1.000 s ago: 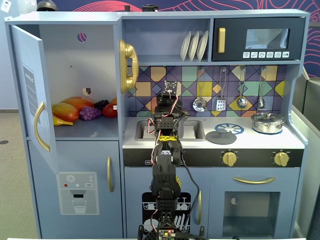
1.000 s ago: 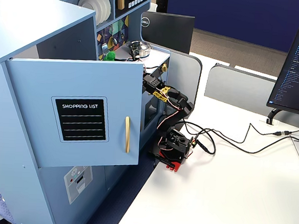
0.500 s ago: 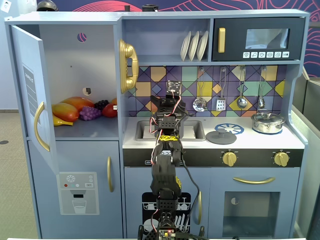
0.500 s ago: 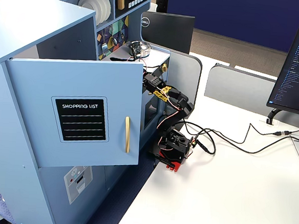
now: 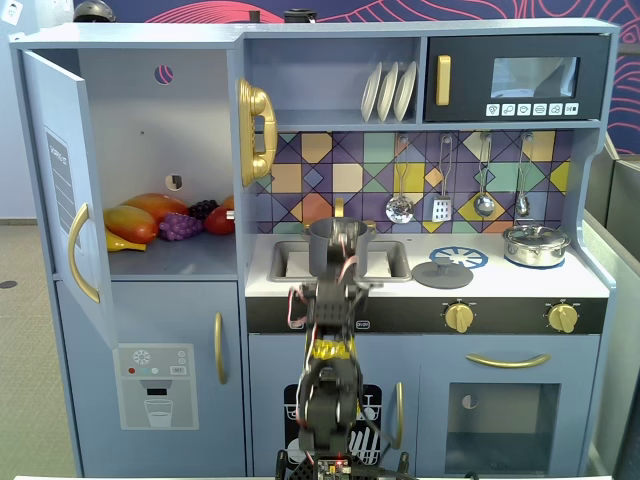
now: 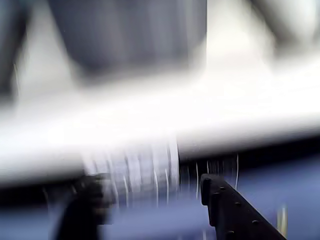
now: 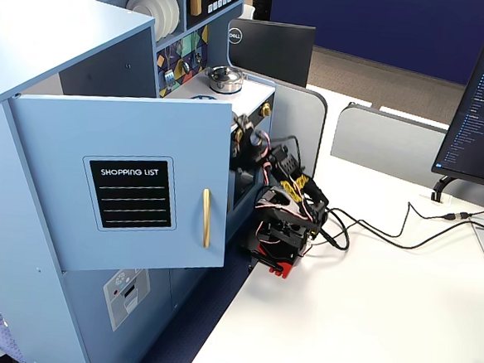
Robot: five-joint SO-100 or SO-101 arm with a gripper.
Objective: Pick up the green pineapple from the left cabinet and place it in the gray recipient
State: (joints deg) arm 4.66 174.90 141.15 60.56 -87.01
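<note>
The green pineapple shows in no view. The left cabinet [image 5: 140, 130] stands open, its door [image 5: 60, 180] swung out; the door also fills the left of a fixed view [image 7: 117, 181]. The gray recipient [image 5: 335, 236] stands in the sink, its lower part hidden behind my arm; in the wrist view it is a dark blurred shape at the top [image 6: 135, 35]. My gripper [image 6: 150, 182] hangs in front of the white counter edge just below the pot, jaws apart with nothing between them. The wrist view is heavily blurred.
Orange-yellow mangoes [image 5: 145, 215], a purple grape bunch [image 5: 180, 226] and a red fruit [image 5: 220, 220] lie on the cabinet shelf. A gray lid [image 5: 443, 274] and a shiny silver lidded pot [image 5: 536, 243] sit on the counter. Cables [image 7: 372, 228] trail across the white table.
</note>
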